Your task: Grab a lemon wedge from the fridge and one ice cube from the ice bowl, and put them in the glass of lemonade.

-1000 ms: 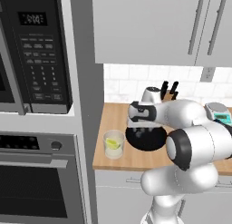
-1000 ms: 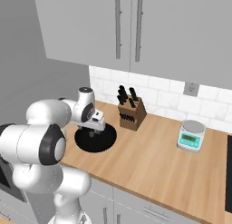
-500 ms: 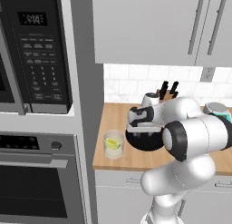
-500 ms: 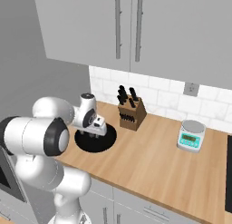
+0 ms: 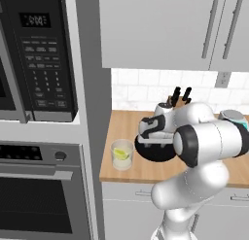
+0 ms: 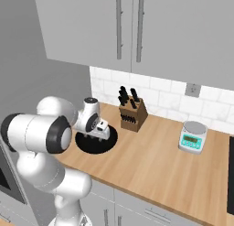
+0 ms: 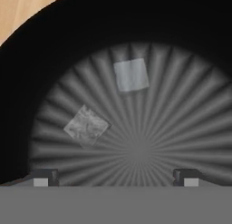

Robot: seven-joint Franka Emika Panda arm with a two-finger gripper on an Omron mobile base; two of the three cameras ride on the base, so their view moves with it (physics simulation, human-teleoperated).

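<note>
The ice bowl (image 5: 156,157) (image 6: 90,145) is a wide black dish on the wooden counter, just right of the glass of lemonade (image 5: 121,155). A yellow-green lemon wedge (image 5: 121,154) floats in the glass. My gripper (image 5: 152,139) (image 6: 99,131) hangs low over the bowl, pointing down into it. In the hand view the ribbed bowl floor (image 7: 181,109) lies close below, with two ice cubes: one (image 7: 131,75) ahead and one (image 7: 86,124) to the left. The gripper (image 7: 115,177) is open, its fingertips (image 7: 45,177) wide apart with nothing between them. The fridge is out of view.
A wooden knife block (image 5: 177,96) (image 6: 133,113) stands against the tiled wall behind the bowl. A small kitchen scale (image 5: 233,118) (image 6: 193,137) sits farther right. The black microwave (image 5: 41,59) and oven (image 5: 44,185) column borders the counter on the left.
The hand has come down closer over the ice bowl and the elbow has swung forward. The jaws have stayed wide; the glass and bowl have not moved.
</note>
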